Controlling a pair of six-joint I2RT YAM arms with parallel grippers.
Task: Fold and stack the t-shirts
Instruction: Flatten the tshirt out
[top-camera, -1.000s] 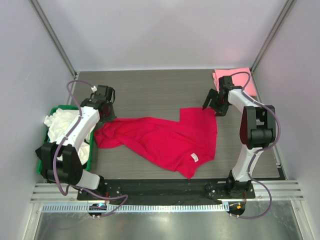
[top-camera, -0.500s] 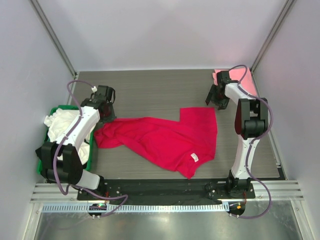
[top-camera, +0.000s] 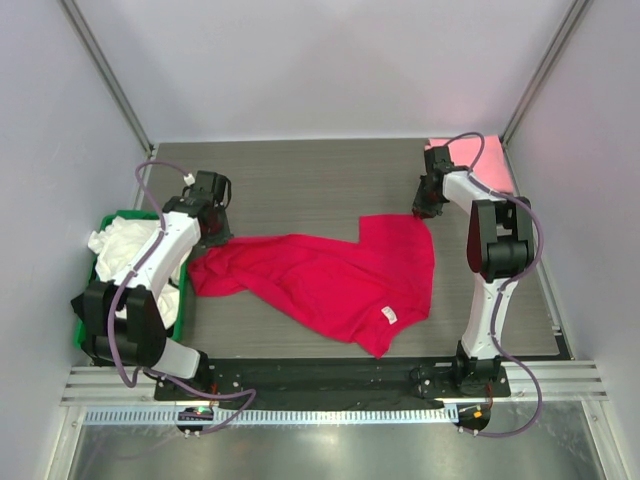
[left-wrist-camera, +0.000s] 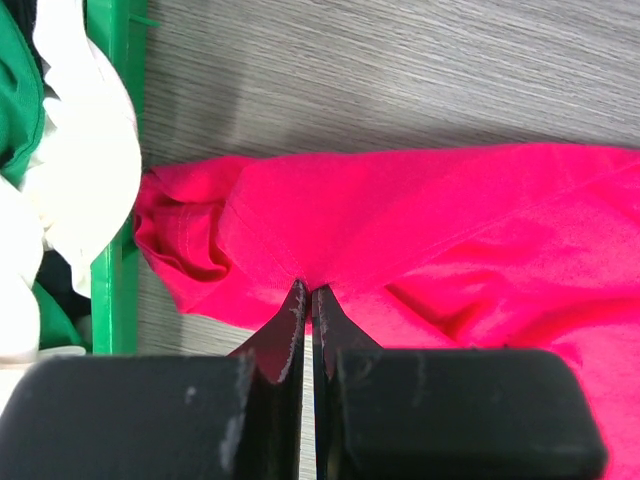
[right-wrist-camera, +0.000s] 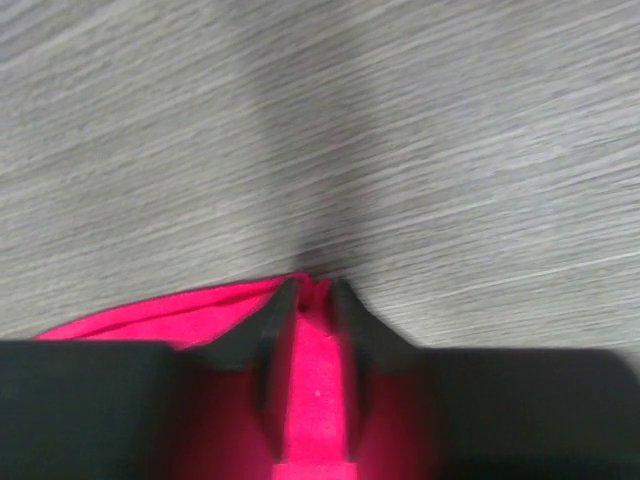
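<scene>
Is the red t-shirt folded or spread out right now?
Spread out, not folded: the red t-shirt lies open and rumpled across the table, bunched near the green crate, its white tag showing.

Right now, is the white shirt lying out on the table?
No, the white shirt is bunched up inside the green crate at the left, next to the red shirt.

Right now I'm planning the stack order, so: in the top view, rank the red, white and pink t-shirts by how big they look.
1. red t-shirt, clearly largest.
2. white t-shirt and pink t-shirt: visible patches look alike and both are partly hidden, so unranked.
</scene>
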